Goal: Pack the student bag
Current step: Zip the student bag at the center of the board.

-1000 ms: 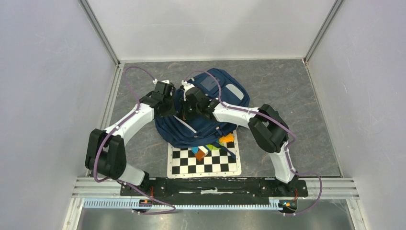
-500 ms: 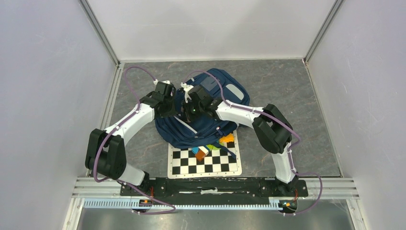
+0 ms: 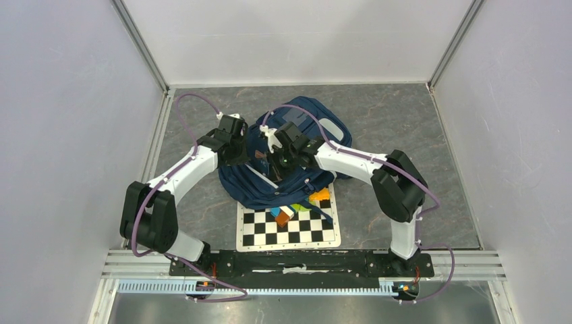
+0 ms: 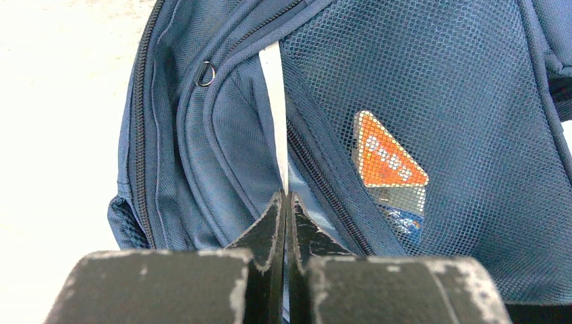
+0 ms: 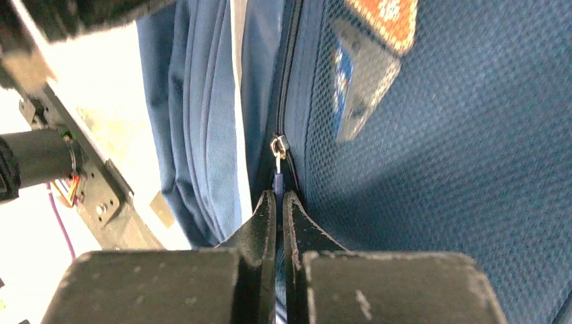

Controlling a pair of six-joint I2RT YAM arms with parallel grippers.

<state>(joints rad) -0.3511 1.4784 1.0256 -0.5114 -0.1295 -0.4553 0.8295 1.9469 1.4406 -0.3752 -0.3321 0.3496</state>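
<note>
The student bag, navy blue, lies mid-table behind the mat. In the left wrist view my left gripper is shut on the bag's fabric at the end of a pale reflective stripe, beside a mesh pocket showing an orange triangular item. My right gripper is shut on the dark zipper pull hanging from the slider. From above, the left gripper and right gripper meet over the bag's left half.
A checkerboard mat lies in front of the bag, with several coloured blocks and an orange piece at its far edge. Enclosure walls stand on three sides. The left arm's wrist shows close by in the right wrist view.
My right gripper has moved toward the near right along the bag with the zipper pull, and its elbow has swung outward to the right. The left arm has stayed put.
</note>
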